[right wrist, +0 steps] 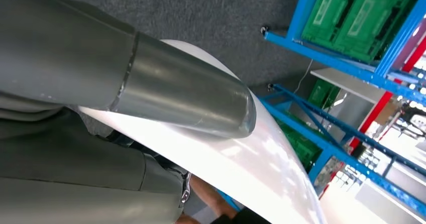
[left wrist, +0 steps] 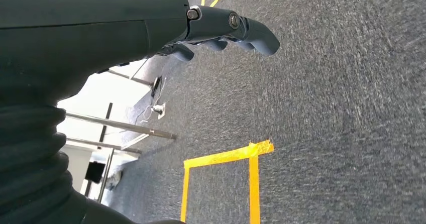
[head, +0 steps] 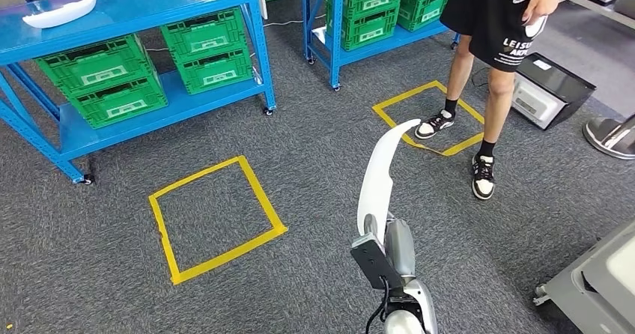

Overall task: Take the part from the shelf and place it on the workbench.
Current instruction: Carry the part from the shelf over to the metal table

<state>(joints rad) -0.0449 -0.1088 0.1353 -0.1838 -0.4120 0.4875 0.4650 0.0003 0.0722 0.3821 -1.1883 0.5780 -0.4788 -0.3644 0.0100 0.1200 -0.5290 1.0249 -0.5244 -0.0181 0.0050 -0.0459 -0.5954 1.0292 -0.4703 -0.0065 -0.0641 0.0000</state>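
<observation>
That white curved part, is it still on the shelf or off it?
Off it. The right hand holds the white curved part above the carpet, away from the blue shelf.

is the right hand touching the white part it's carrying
Touching. The right wrist view shows the right hand with its thumb pressed flat across the white part, no gap between them. The head view shows the part rising from that hand.

Glossy white part [head: 377, 177], rough grey carpet [head: 314, 162]
</observation>
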